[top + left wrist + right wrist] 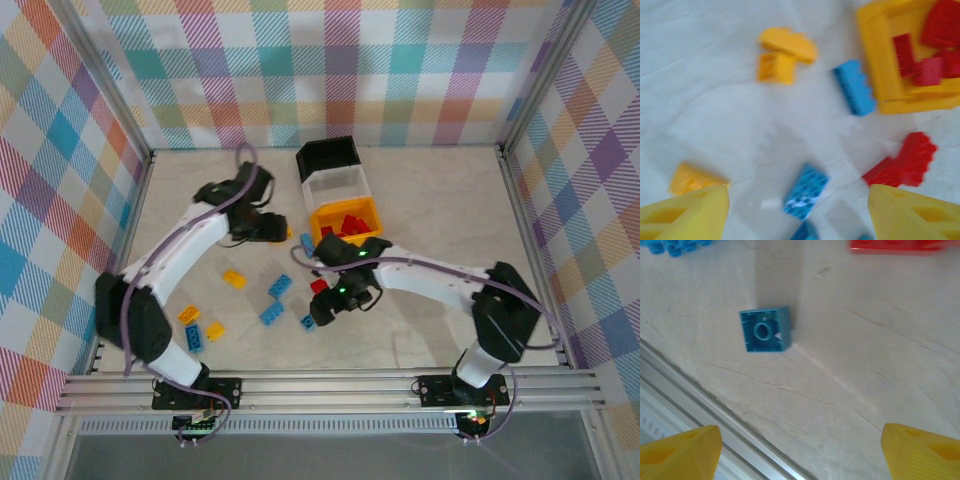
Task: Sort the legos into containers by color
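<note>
The containers stand in a row: black (330, 155), white (338, 185) and yellow-orange (345, 222). The yellow-orange bin (880, 60) holds red legos (925, 45). Loose legos lie on the table: a blue one (806, 191), another blue one (855, 87), yellow ones (785, 52) and red ones (902, 162). My left gripper (275, 228) (799, 200) hangs open above the table, the blurred blue brick lying below between its fingers. My right gripper (322, 308) (800, 440) is open and holds nothing. A small blue brick (764, 330) lies ahead of it.
More yellow and blue bricks (200, 325) lie at the front left, with two blue ones (275, 300) mid-table. The metal rail (715, 410) of the table's near edge runs close under the right gripper. A red brick (895, 245) lies further ahead of it.
</note>
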`<act>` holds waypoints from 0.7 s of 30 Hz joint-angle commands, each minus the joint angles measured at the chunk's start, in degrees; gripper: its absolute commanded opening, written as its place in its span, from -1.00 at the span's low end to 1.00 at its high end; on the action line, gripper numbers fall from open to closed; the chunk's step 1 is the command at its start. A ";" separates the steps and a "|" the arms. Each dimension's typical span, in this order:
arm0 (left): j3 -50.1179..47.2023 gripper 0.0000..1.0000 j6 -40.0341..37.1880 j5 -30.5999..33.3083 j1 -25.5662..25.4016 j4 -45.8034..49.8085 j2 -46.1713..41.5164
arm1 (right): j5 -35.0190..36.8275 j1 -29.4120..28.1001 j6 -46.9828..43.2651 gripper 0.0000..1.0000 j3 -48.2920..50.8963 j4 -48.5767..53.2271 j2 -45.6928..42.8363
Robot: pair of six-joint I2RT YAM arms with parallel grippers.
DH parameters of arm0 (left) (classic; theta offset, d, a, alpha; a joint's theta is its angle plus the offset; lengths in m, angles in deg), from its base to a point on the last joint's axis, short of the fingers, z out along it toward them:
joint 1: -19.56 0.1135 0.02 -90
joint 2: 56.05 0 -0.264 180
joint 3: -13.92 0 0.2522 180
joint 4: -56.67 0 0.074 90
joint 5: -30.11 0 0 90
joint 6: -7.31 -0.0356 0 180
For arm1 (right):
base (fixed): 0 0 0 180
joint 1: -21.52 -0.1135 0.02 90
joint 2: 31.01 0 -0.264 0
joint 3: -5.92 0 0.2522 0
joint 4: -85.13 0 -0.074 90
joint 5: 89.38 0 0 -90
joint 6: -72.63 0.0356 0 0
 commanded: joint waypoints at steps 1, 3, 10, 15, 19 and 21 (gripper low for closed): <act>-8.69 0.51 2.19 -0.36 2.27 0.94 -7.04 | 1.98 -3.58 -4.79 0.67 -5.49 0.63 5.87; -13.49 0.53 3.11 -0.83 3.81 1.04 -11.51 | 2.80 -4.98 -5.60 0.67 -8.01 1.27 9.19; -20.62 0.59 5.34 -1.60 5.55 1.53 -19.83 | 6.49 -5.72 -5.89 0.65 -12.42 2.47 16.18; -21.00 0.62 4.81 -2.04 5.90 1.91 -20.12 | 6.87 -5.75 -5.92 0.59 -13.46 1.86 18.47; -21.02 0.63 4.76 -2.87 6.08 1.49 -19.67 | 7.77 -6.11 -5.66 0.52 -14.16 1.85 20.23; -20.94 0.63 4.68 -3.10 6.17 1.32 -19.40 | 8.25 -6.28 -5.29 0.48 -14.08 1.52 20.72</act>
